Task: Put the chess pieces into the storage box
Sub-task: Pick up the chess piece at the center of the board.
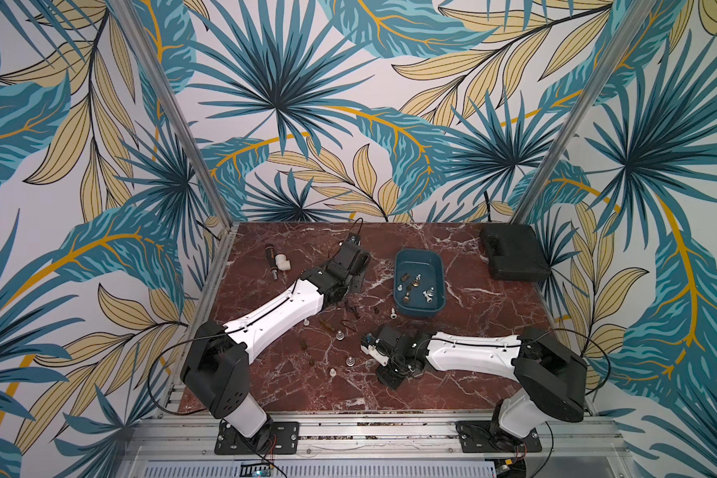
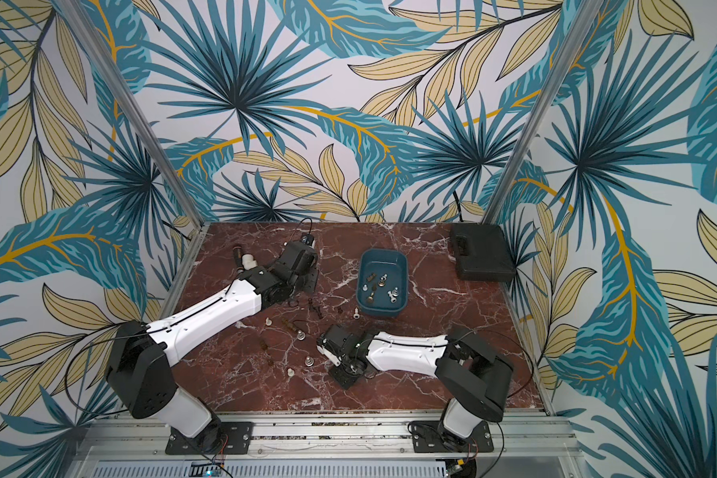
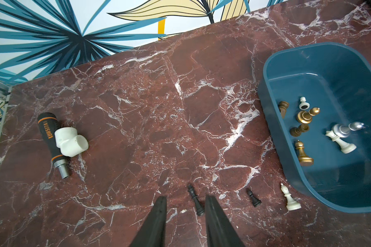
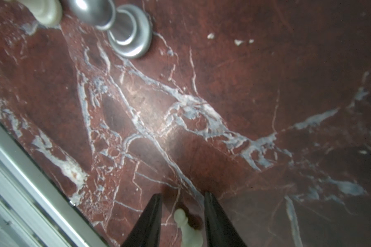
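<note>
Near the front edge, the right claw (image 4: 181, 195) is standing spread, low over the surface (image 4: 244, 85). The white pawn (image 4: 187, 226) may be tipping or slipping out if the fingers are closing unevenly, because it is sitting closer to one finger. It is waiting between them, not yet pinched. Farther back, the left claw (image 3: 185, 197) is hanging spread too, and a fallen black piece (image 3: 195, 201) is lying well below its tips; being round, it could be rolling away. Farthest, to the right, the storage box (image 1: 421, 312) is holding several chess pieces (image 3: 304, 116).
</note>
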You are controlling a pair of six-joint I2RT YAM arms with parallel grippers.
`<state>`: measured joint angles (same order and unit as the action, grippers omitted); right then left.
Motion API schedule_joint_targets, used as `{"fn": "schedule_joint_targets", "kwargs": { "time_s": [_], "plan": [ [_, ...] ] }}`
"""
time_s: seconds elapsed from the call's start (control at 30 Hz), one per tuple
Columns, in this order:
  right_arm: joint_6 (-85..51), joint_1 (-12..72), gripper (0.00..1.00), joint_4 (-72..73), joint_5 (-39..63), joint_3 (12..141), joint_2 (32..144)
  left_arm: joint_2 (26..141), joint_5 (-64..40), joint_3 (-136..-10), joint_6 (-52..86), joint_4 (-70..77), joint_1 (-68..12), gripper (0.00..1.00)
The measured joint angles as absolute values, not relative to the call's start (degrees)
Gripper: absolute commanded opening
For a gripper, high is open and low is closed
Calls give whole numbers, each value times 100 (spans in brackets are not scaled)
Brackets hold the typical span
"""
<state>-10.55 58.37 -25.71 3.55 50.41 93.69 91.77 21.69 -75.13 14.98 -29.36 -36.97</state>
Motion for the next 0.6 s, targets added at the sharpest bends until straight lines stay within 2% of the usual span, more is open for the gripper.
{"fn": "schedule_joint_targets", "kwargs": {
  "time_s": [0.3,0.6],
  "plan": [
    [-1402,5983,43,-3081,-93,5085,9262,9177,2185,-7513,1494,-2936,-3673,34],
    [-1625,6326,43,-3461,-130,5065,8947,9172,2182,-7456,1496,-2932,-3669,34]
  ]
}}
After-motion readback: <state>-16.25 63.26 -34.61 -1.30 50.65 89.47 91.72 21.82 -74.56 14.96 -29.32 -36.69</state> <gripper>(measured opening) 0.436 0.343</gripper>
